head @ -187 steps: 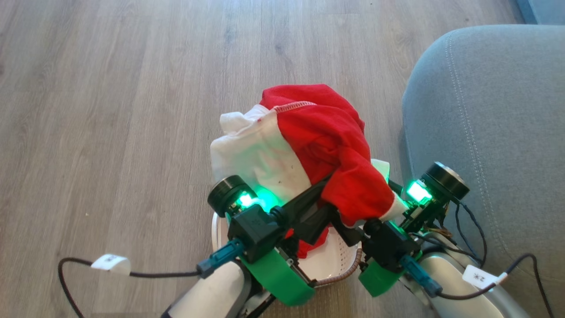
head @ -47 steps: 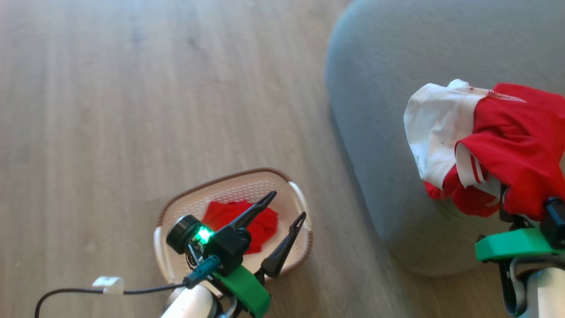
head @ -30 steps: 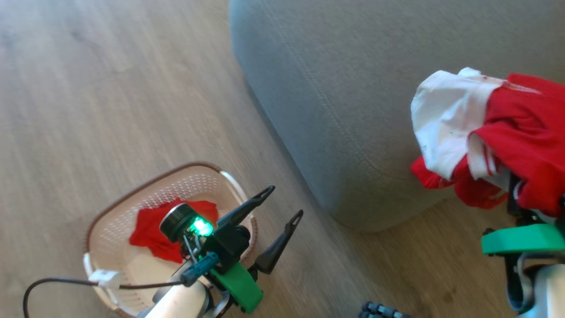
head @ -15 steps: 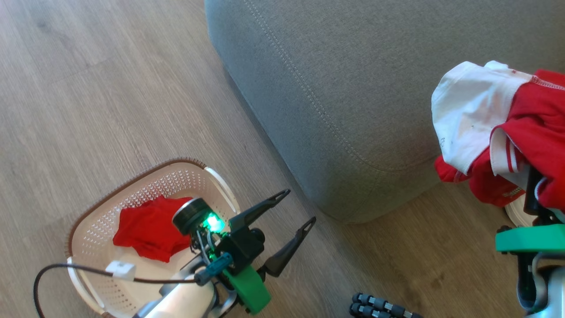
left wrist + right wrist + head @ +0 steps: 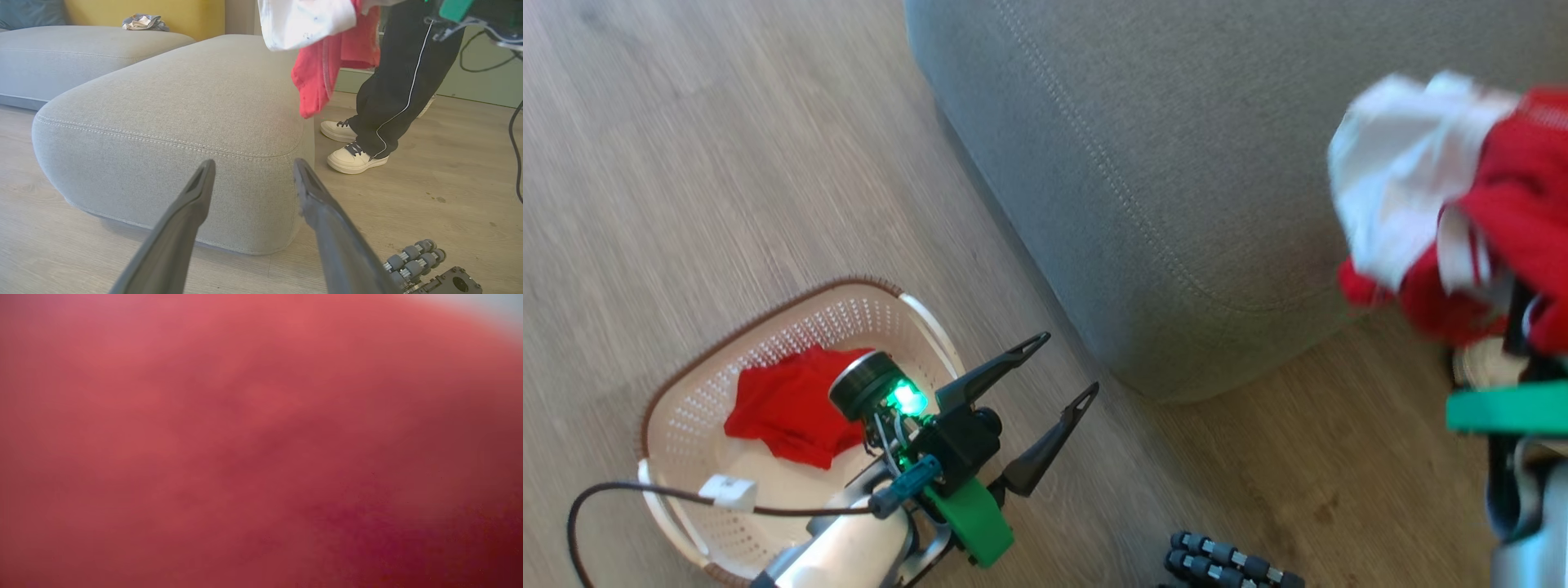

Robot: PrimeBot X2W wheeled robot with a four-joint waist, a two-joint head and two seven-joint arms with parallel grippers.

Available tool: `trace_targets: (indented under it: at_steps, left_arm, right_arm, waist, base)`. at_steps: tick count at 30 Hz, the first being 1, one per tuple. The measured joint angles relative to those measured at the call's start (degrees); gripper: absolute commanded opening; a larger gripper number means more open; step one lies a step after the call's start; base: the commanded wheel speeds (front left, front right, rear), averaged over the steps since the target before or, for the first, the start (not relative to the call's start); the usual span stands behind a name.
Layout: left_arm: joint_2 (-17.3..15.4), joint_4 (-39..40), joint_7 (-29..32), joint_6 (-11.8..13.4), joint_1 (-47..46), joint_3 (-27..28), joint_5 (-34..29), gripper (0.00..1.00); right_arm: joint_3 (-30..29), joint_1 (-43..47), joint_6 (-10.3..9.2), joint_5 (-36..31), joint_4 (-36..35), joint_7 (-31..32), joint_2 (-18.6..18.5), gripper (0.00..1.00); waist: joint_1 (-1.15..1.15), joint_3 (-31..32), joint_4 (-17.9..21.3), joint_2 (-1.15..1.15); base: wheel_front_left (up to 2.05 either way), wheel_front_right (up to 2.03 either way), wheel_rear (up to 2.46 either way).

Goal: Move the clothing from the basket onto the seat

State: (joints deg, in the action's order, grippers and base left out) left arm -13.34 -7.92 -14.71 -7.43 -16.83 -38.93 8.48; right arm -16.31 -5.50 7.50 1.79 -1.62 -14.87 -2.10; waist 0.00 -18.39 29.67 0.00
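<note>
The red and white garment of the clothing (image 5: 1421, 196) hangs at the right, blurred, off the near right corner of the grey seat (image 5: 1176, 163). It drapes over my right gripper, which is shut on it with its fingers hidden. That arm's green band (image 5: 1503, 408), black parts and part of its silver link show. Red fabric (image 5: 261, 457) lies against the right wrist lens. In the left wrist view the garment (image 5: 318, 61) dangles above the seat's (image 5: 184, 102) corner. A small plain red garment (image 5: 784, 408) lies in the cream basket (image 5: 768, 306) at the lower left. My left gripper (image 5: 1066, 363) (image 5: 253, 169) is open and empty beside the basket, pointing at the seat.
A person's dark trouser legs (image 5: 400, 81) and white shoes (image 5: 355, 157) stand on the wood floor right of the seat. Small black rollers (image 5: 1225, 563) lie on the floor near my base. A second grey cushion with a crumpled cloth (image 5: 143, 22) lies beyond.
The head view has swung right and down. My right arm has carried the red and white garment to the right and it now blurs. The left gripper has opened by the basket.
</note>
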Motion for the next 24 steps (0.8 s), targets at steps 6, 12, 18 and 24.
trace_targets:
  at_steps: [6,12,18,24]
  left_arm:
    - [-2.31,2.33,0.00,0.00,-0.35,0.15,-0.99,1.00]
    - [-5.19,3.70,0.00,0.00,-3.33,-1.66,-0.99,1.00]
    - [-7.06,4.12,0.00,0.00,-5.48,-2.69,-0.97,1.00]
    - [-8.61,5.33,0.00,0.00,-8.11,-3.78,-0.88,1.00]
  right_arm:
    - [-0.38,-8.64,0.01,-1.87,-2.88,0.00,0.00,0.00]
    - [-2.24,-16.58,0.01,-7.27,-5.28,0.00,-0.01,0.00]
    - [-3.94,-25.34,0.01,-7.26,-3.24,0.00,-2.89,0.00]
    - [-6.87,-36.00,0.01,-5.90,5.13,-0.01,-8.06,0.00]
  waist:
    - [0.00,-3.50,-0.35,0.00]
    - [0.00,-7.85,-1.93,0.00]
    - [0.00,-11.53,-3.97,0.00]
    - [0.01,-15.67,-6.64,0.00]
  base:
    - [0.00,0.00,0.00]
    - [0.00,0.00,0.00]
    - [0.00,0.00,0.00]
    - [0.00,0.00,0.00]
